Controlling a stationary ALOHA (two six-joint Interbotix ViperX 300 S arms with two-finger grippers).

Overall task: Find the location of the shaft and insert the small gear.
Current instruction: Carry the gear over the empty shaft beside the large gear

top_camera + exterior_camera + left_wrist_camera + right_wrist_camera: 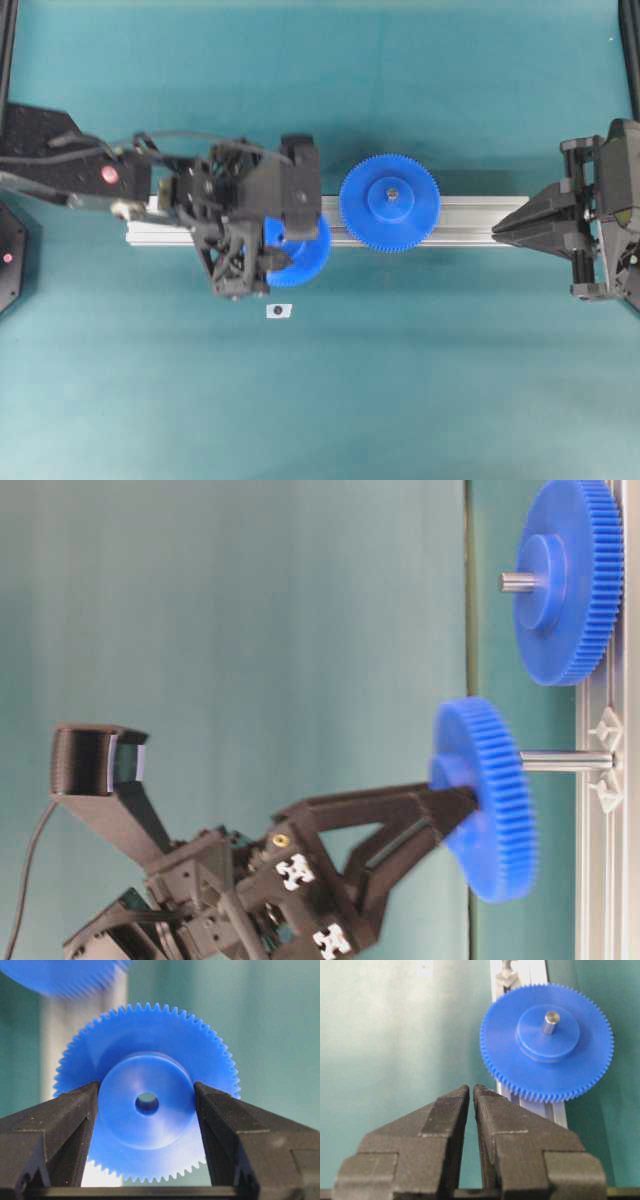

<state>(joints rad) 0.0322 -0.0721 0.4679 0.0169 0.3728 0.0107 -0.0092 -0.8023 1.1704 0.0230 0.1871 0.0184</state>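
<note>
— Left gripper [146, 1105] first: what have you got in it?

— My two black fingers [60, 1125] are clamped on the raised round hub of the small gear [145, 1095], one on each side. From my left wrist camera I look straight at the hub face and its small centre hole, with the teeth fanning out behind.

— Where is that gear relative to the shaft?

— From table level, the small gear [485, 795] is held just off the end of a grey metal shaft [565, 761] that stands out from the grooved aluminium bar [605, 780]. A stretch of bare shaft shows between the gear and the bar, so the gear is apart from the bar. From overhead, my arm covers most of the small gear [300, 255]; only its blue rim peeks out at the bar's [470, 220] lower edge.

— And the other gear?

— The large gear [390, 203] is on its own pin further along the bar, just beside the small one. Whether their teeth touch, I cannot tell.

— Your right gripper [471, 1091]?

— It hangs at the bar's far end, fingertips nearly together with only a thin slit between them, nothing held. Its camera sees the large gear [547, 1042] ahead.

— Anything else on the table?

— A small white sticker with a dark dot [278, 311] lies on the teal table [450, 380], just below my left gripper [270, 262].
</note>
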